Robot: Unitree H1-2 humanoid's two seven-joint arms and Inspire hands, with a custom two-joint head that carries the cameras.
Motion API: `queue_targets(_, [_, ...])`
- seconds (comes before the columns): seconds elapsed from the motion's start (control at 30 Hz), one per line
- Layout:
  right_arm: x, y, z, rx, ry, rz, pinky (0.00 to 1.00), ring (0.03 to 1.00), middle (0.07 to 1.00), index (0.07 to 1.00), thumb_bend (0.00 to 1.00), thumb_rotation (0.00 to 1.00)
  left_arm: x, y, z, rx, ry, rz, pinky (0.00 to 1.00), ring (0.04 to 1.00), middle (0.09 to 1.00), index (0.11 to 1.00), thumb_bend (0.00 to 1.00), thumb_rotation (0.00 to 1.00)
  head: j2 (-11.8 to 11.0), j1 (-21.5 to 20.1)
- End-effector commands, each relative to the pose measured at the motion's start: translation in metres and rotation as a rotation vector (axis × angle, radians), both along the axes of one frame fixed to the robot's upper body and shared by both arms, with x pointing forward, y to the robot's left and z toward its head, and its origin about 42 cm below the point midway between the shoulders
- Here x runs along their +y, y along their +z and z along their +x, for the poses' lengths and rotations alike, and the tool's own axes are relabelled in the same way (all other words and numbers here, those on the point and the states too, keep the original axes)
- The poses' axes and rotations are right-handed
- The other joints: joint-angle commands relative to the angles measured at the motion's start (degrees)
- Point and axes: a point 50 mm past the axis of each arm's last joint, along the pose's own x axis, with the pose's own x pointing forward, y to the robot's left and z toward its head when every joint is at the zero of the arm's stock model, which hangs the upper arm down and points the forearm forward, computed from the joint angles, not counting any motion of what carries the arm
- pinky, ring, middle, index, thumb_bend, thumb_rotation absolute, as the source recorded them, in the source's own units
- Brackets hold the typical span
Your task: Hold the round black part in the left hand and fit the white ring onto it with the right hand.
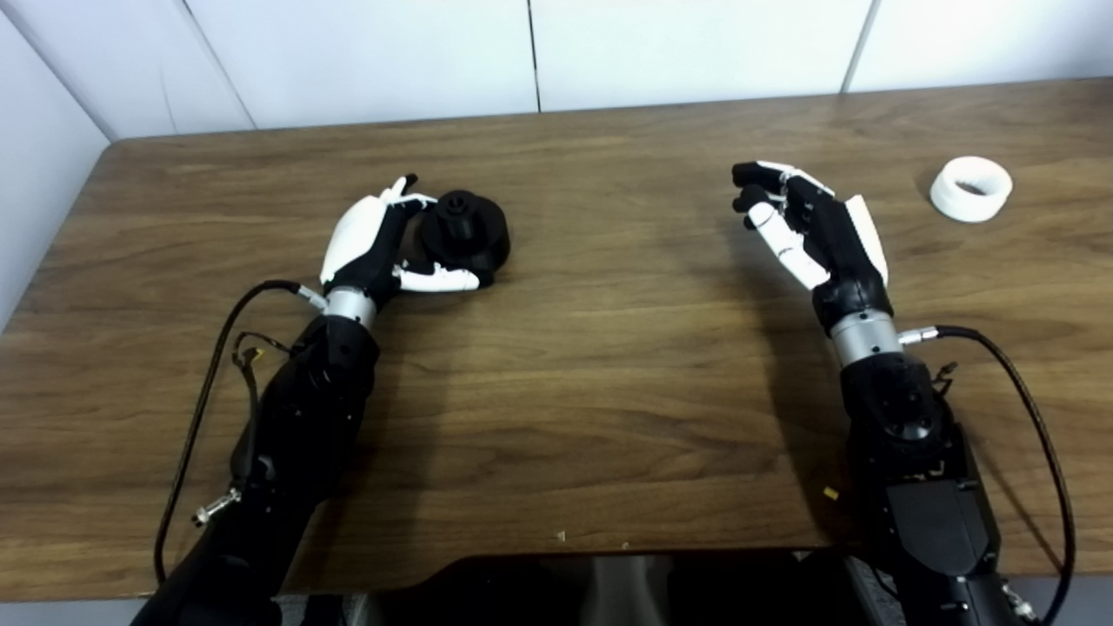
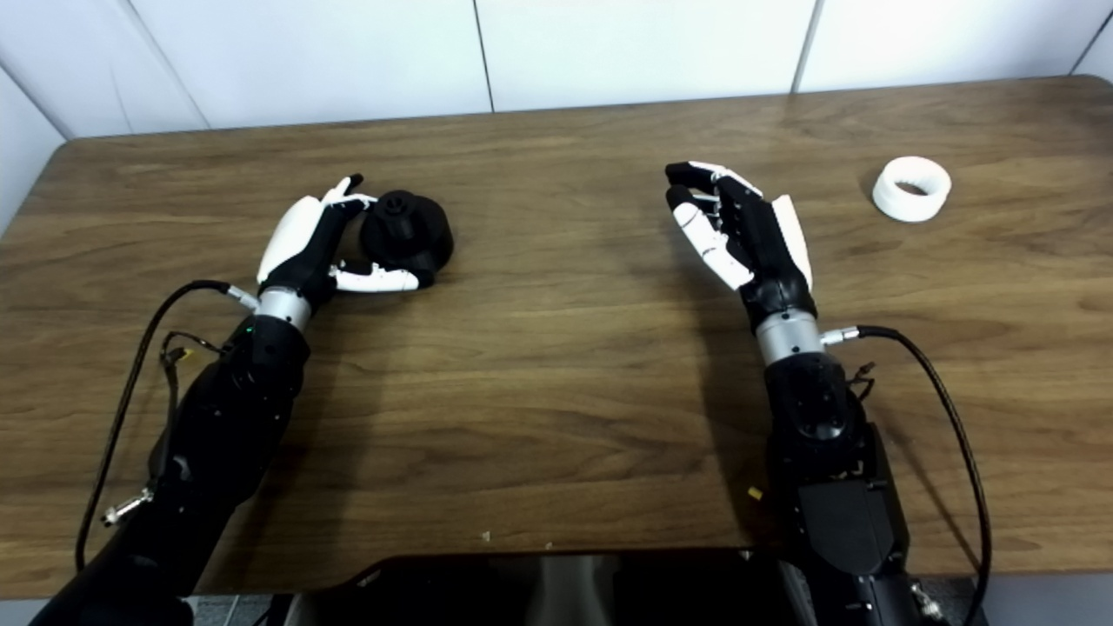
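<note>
The round black part (image 1: pixel 465 230) rests on the wooden table, left of centre, with a small knob on top. My left hand (image 1: pixel 369 239) cups it from the left. Its thumb (image 1: pixel 439 280) lies along the part's near side, and one finger points up past the part's far left edge while another bends to it. The white ring (image 1: pixel 971 188) lies flat at the far right of the table, untouched. My right hand (image 1: pixel 809 230) hovers half closed, fingers together and curled, well to the left of the ring and holding nothing.
The table (image 1: pixel 600 365) has a far edge against white wall panels and a left edge near the wall. Black cables loop beside both forearms. A dark body part (image 1: pixel 626 587) fills the bottom centre. Tiny crumbs lie near the front edge.
</note>
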Motion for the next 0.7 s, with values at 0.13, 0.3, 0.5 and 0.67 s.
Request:
queue_targets(0.13, [-0.001,0.027,0.006,-0.114,0.009,0.003,0.67,0.698,0.76,0.723,0.53,0.67,-0.019,0.003,-0.001,0.019,-0.092,0.0,1.0,1.0,1.0,0.674,1.0,0.39,0.2,-0.1])
queue_targets(0.3, [-0.004,0.027,0.006,-0.117,0.01,0.008,0.69,0.704,0.765,0.726,0.54,0.67,-0.028,0.005,-0.002,0.023,-0.132,0.029,1.0,1.0,1.0,0.681,1.0,0.42,0.2,-0.2])
queue_targets(0.5, [-0.004,0.027,0.006,-0.121,0.011,0.009,0.69,0.708,0.768,0.728,0.54,0.68,-0.037,0.004,-0.001,0.024,-0.171,0.053,1.0,1.0,1.0,0.686,1.0,0.38,0.2,-0.2])
queue_targets(0.67, [-0.005,0.028,0.007,-0.12,0.011,0.006,0.69,0.711,0.767,0.731,0.53,0.67,-0.045,0.003,-0.002,0.006,-0.194,0.064,1.0,1.0,1.0,0.679,1.0,0.35,0.2,-0.2])
